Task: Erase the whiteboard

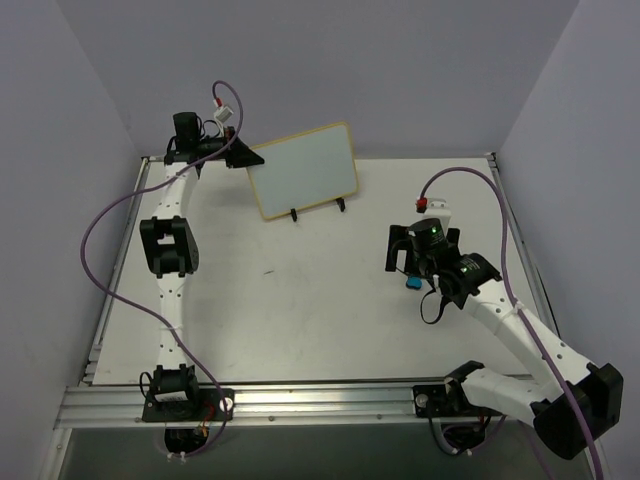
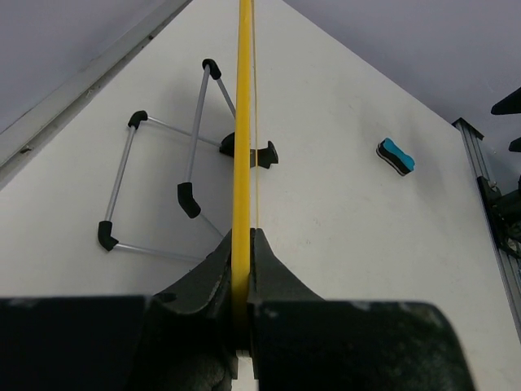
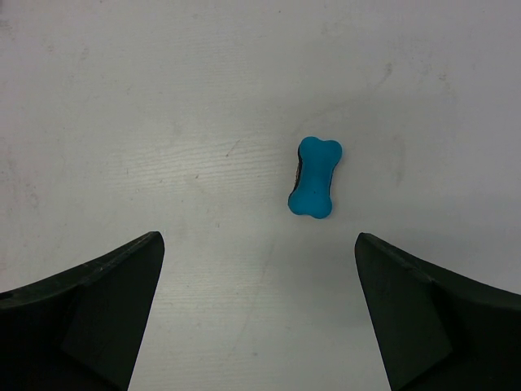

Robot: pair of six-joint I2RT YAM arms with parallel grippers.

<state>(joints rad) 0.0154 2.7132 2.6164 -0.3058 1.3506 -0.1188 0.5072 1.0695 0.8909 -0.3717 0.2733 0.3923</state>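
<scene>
Enclosure: plain lavender-grey walls on three sides.

Desk: white top, lightly scuffed and marked in the right wrist view. An aluminium rail runs along the near edge, with both arm bases bolted to it.

Left arm: white links, black joints, and a purple cable looping out to its side. It reaches to the far left corner. The left jaws are clamped on the left edge of the whiteboard.

Right arm: bent over the right half of the desk with the wrist pointing down. The right jaws stand wide apart, holding nothing.

Whiteboard: at the far centre-left of the desk, upright and leaning back. It has a tan-yellow frame and rounded corners. The top view alone shows its face, which is plain white. The left wrist view shows only the yellow frame edge-on, running up from between the jaws.

Easel stand: silver wire with black end caps. The left wrist view shows it partly hidden behind the board edge and the jaws. The top view shows only two black feet under the board's lower edge.

Eraser: small, blue and bone-shaped, with a dark underside. It lies flat on the desk, well apart from the whiteboard. In the right wrist view it is below the open jaws, right of centre and untouched. In the top view it is mostly hidden by the right wrist.
</scene>
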